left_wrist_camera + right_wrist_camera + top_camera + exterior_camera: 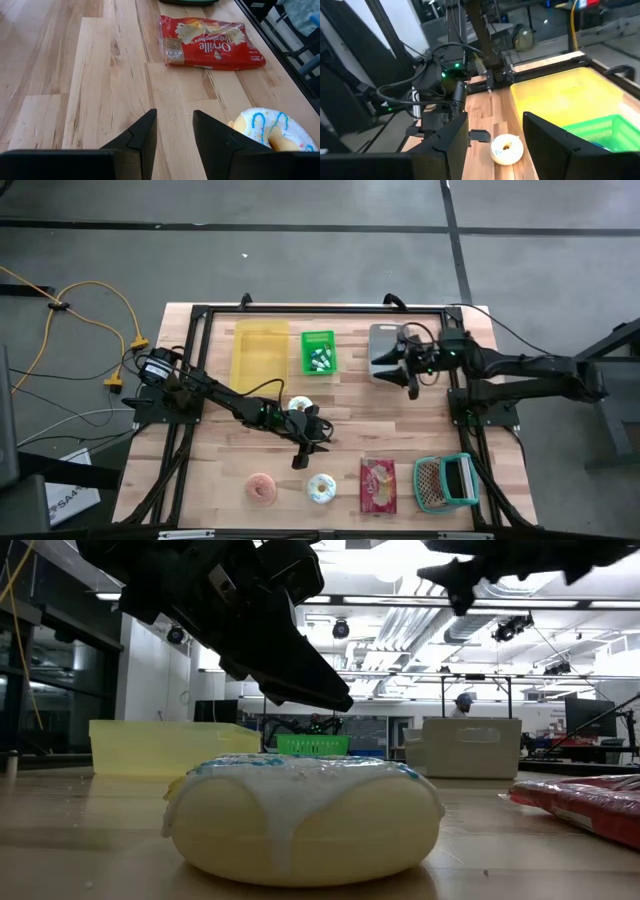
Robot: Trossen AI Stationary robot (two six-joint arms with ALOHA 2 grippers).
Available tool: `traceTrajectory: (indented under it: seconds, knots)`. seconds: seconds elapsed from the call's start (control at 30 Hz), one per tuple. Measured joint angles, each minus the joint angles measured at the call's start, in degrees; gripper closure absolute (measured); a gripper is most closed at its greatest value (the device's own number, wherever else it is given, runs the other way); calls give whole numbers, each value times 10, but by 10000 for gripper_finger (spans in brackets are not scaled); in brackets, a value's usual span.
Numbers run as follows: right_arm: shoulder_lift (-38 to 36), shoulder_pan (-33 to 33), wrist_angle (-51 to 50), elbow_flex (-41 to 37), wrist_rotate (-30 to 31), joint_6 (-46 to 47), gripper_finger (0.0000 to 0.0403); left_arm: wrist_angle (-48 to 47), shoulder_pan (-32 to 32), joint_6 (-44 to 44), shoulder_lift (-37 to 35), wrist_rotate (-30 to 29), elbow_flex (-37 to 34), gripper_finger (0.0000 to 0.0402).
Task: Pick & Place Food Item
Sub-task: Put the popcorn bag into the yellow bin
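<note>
A white-iced doughnut with blue squiggles [321, 488] [305, 815] [272, 132] lies flat on the wooden table near its front edge. A pink doughnut [262, 488] lies to its left and a red popcorn bag [378, 485] [207, 42] to its right. A plain white doughnut [298, 408] [506, 148] lies mid-table. My left gripper [300, 460] [174, 117] hovers open just behind the iced doughnut, with nothing between its fingers. My right gripper [403, 365] [495, 122] is raised at the far right, open and empty.
At the far edge stand a yellow bin [260, 350], a small green basket [318, 352] holding small items, and a grey bin [383, 350] under my right gripper. A teal wire basket [445, 480] sits at the near right. Bare wood lies between the rows.
</note>
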Motion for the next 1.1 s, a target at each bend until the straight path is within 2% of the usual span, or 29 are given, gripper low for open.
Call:
traceTrajectory:
  seconds: [0.23,0.5,0.83,1.1]
  knots:
    - [104,-21,14,50,-59,-10,228,1,0,0,0,0,0,280]
    - [181,-25,26,86,-112,-10,228,15,0,0,0,0,0,280]
    - [215,-23,-22,87,-132,-5,228,22,0,0,0,0,0,280]
    - [215,-11,-78,87,-175,25,228,22,0,0,0,0,0,280]
